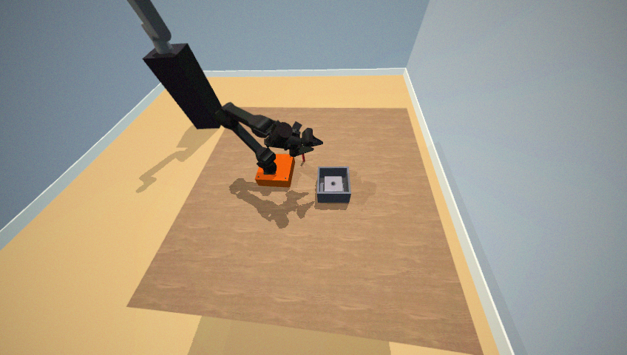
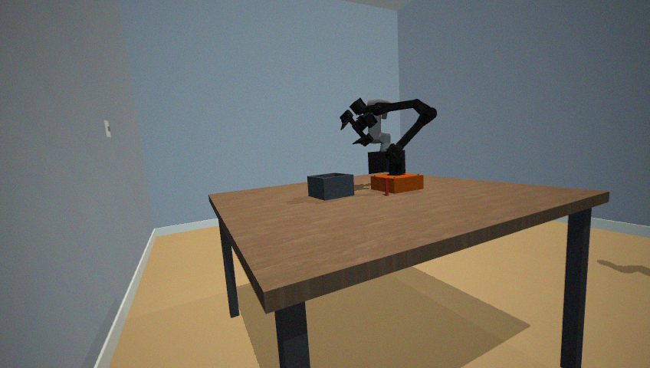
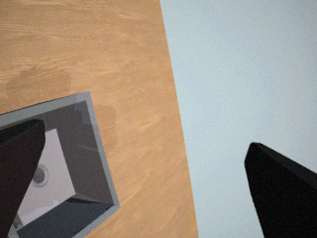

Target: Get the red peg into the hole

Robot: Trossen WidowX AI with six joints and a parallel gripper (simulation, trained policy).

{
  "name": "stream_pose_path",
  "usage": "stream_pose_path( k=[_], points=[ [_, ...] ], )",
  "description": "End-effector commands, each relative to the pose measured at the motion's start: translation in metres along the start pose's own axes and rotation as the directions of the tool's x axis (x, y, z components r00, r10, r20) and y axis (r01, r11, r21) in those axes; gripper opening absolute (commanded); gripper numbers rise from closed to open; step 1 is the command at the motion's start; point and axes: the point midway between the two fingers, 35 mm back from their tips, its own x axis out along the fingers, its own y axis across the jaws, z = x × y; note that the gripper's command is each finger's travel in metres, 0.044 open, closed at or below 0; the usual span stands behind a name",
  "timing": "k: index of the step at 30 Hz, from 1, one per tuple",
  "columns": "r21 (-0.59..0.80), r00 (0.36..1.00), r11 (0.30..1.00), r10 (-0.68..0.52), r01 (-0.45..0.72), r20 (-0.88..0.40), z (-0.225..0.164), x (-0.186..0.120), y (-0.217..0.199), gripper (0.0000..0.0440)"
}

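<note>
My claw (image 1: 317, 146) (image 2: 348, 133) (image 3: 146, 144) is spread nearly full width, holding nothing. The red peg (image 1: 303, 157) (image 2: 386, 186) stands upright on the desk (image 1: 307, 263) (image 2: 387, 223) (image 3: 144, 59), nearer its far edge than the box (image 1: 333, 197) (image 2: 331, 188) (image 3: 101, 154); slim, probably stiff and light, best pinched near the top.

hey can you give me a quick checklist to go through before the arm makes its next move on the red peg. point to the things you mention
1. Pincer (image 1: 317, 146) (image 2: 350, 133) (image 3: 146, 136) open: ok.
2. Pincer holding nothing: ok.
3. Red peg (image 1: 303, 157) (image 2: 386, 187) standing upright on the table (image 1: 307, 263) (image 2: 387, 228) (image 3: 124, 50): ok.
4. Peg in the wrist view: not ok, it doesn't show there.
5. Box (image 1: 333, 197) (image 2: 330, 186) (image 3: 103, 151) open on top, plate hole uncovered: ok.
6. Peg fits the hole: cannot tell.
</note>
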Motion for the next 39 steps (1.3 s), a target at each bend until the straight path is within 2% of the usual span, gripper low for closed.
stream_pose_path(
  k=[1,4,9,17,28,39],
  points=[
    [0.022,1.000,1.000,-0.002,0.003,-0.005,0.002,0.000,-0.003,0.0416],
    [0.119,1.000,0.993,0.018,-0.016,-0.014,0.008,0.001,-0.006,0.0439],
    [0.277,0.997,0.959,0.074,-0.065,-0.023,0.019,0.005,-0.002,0.0440],
    [0.510,0.984,0.851,0.174,-0.128,-0.044,0.032,0.011,0.012,0.0440],
    [0.770,0.943,0.622,0.321,-0.143,-0.084,0.046,0.016,0.038,0.0440],
    [0.933,0.872,0.358,0.469,-0.039,-0.144,0.056,0.018,0.067,0.0440]
  ],
)
